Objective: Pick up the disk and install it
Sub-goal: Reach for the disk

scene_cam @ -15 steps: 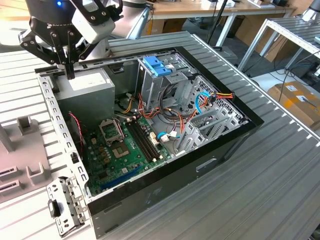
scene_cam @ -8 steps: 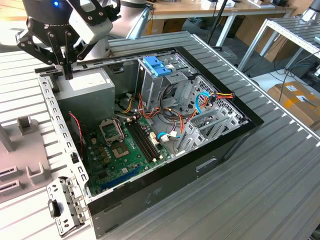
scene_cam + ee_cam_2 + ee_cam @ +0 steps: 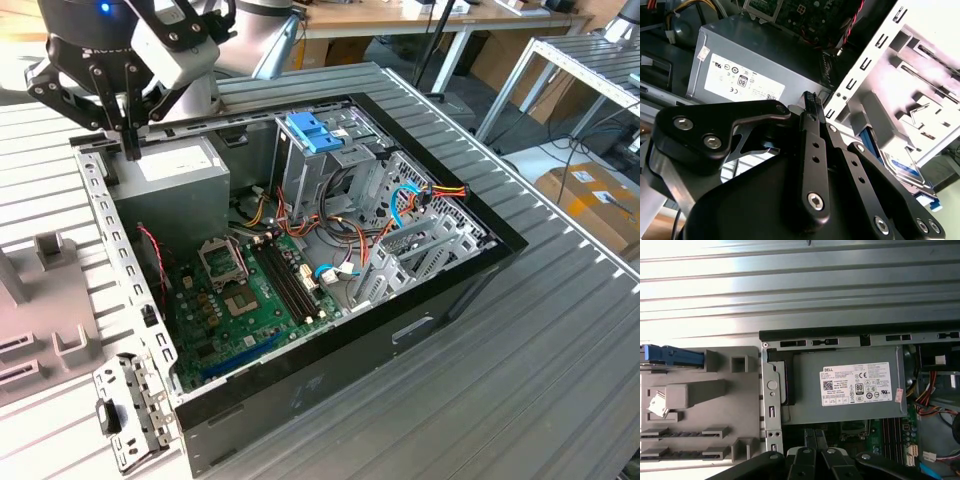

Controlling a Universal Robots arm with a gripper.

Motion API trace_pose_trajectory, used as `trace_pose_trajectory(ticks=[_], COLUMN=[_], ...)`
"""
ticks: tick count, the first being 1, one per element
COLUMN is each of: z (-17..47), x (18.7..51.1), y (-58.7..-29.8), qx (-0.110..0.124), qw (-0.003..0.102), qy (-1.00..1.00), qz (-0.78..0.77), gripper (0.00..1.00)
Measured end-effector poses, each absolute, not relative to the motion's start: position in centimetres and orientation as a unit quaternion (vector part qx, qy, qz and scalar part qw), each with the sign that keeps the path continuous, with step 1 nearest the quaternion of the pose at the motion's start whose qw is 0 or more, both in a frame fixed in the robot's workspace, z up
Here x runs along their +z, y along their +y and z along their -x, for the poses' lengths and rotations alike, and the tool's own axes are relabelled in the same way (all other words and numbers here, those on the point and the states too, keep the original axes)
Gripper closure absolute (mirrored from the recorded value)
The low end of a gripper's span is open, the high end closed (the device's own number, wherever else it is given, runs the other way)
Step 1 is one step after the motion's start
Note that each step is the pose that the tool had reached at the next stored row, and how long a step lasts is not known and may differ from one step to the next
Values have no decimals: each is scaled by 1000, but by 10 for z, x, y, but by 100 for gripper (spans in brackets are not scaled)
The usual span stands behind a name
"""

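The disk (image 3: 672, 356) stands on edge in a slot of a grey holder (image 3: 700, 405) beside the open computer case (image 3: 330, 350). From this side its light blue carrier bracket is what shows. In the second wrist view its white-and-blue label (image 3: 901, 167) shows past the case's metal edge. My gripper (image 3: 131, 148) hangs over the case's rear corner, above the grey power supply (image 3: 170, 170) and beside the holder. Its fingers (image 3: 815, 436) are shut together with nothing between them, apart from the disk. The metal drive cage (image 3: 330, 170) with a blue latch piece (image 3: 314, 131) on top sits inside the case.
The case lies open on a ribbed metal table (image 3: 540, 340). Inside are the motherboard (image 3: 250, 300) and bundles of cables (image 3: 420, 200). The holder (image 3: 40, 300) lies at the exterior view's left. Benches and cardboard boxes (image 3: 590, 200) stand beyond the table.
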State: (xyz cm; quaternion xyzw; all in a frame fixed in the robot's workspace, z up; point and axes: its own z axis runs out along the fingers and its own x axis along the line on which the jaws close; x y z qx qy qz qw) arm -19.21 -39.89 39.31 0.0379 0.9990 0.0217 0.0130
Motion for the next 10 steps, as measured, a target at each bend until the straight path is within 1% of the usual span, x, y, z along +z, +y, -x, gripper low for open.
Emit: trace_pose_trajectory(ticks=[10], z=[199], x=[393], y=[-399], qx=[22], qw=[13], qy=[999], qz=[-38], gripper=[89])
